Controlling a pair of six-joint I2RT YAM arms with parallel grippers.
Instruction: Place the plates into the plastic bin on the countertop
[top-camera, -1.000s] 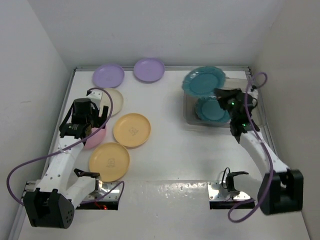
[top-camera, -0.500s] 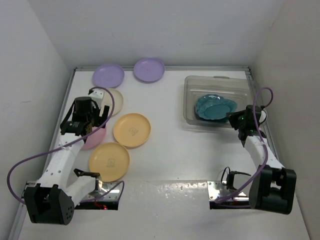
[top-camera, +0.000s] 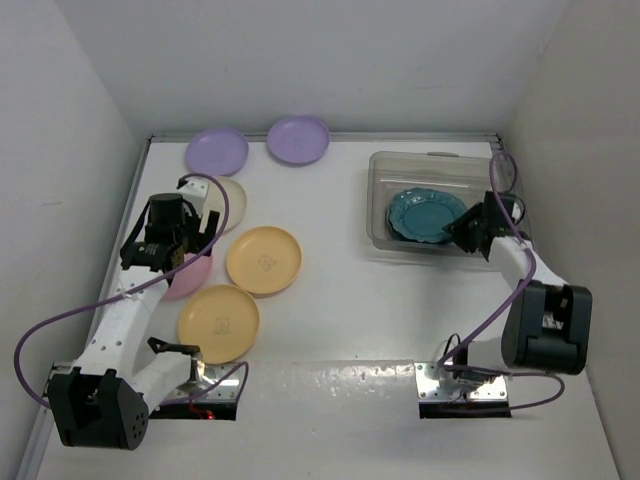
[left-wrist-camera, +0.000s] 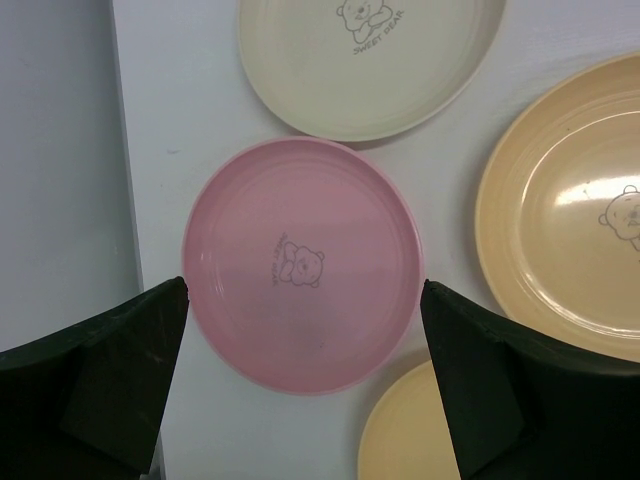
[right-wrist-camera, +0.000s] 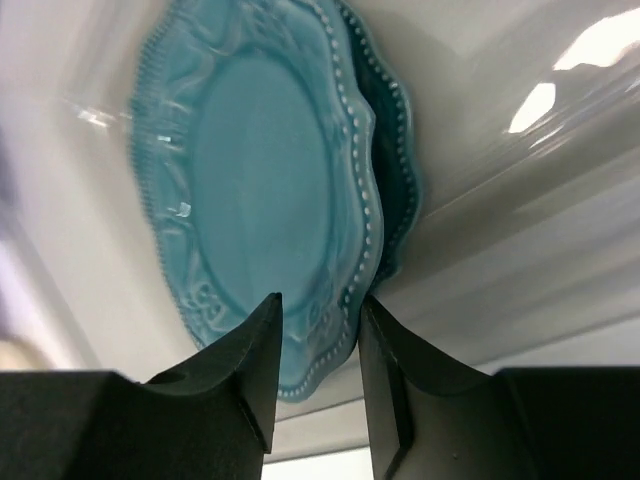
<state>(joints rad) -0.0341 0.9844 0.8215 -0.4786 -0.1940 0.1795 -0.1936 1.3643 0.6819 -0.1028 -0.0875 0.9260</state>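
Two dark teal plates (top-camera: 425, 215) lie stacked in the clear plastic bin (top-camera: 430, 158). My right gripper (top-camera: 462, 232) hovers at their right rim, jaws a little apart and empty. In the right wrist view it (right-wrist-camera: 320, 300) is over the top teal plate (right-wrist-camera: 260, 170). My left gripper (top-camera: 172, 258) is wide open above the pink plate (left-wrist-camera: 300, 265), one finger on each side. On the countertop lie a cream plate (top-camera: 228, 192), two lavender plates (top-camera: 216, 151) (top-camera: 298, 139) and two yellow-orange plates (top-camera: 264, 260) (top-camera: 218, 323).
White walls bound the table on the left, back and right. The bin stands close to the right wall. Purple cables loop off both arms. The cream plate (left-wrist-camera: 370, 60) and yellow plates (left-wrist-camera: 570, 210) lie close round the pink one.
My right gripper lowered the teal plate from above the bin onto the other teal plate and let go. The right arm then folded back along the bin's right side. The left arm barely moved.
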